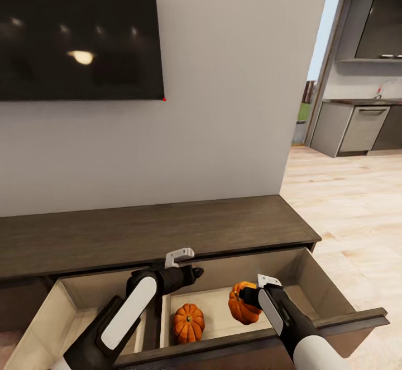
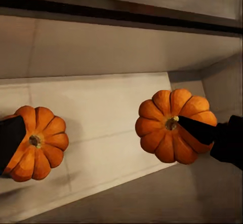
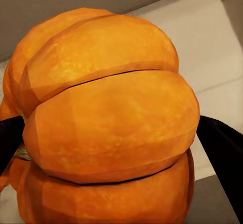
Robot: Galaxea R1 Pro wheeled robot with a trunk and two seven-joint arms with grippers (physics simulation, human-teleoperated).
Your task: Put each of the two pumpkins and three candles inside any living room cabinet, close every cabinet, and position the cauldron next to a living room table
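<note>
The dark-brown cabinet stands against the wall, with its pale-lined drawer pulled out towards me. One orange pumpkin rests stem-up on the drawer floor. My right gripper is shut on the second pumpkin and holds it a little above the floor inside the drawer. My left gripper hangs open over the drawer, above and between the two pumpkins. Candles, cauldron and coffee table are out of view.
A black TV hangs on the grey wall above the cabinet. The drawer's dark front panel juts out close to me. At the right, a wood floor leads past the wall's corner to grey kitchen cupboards.
</note>
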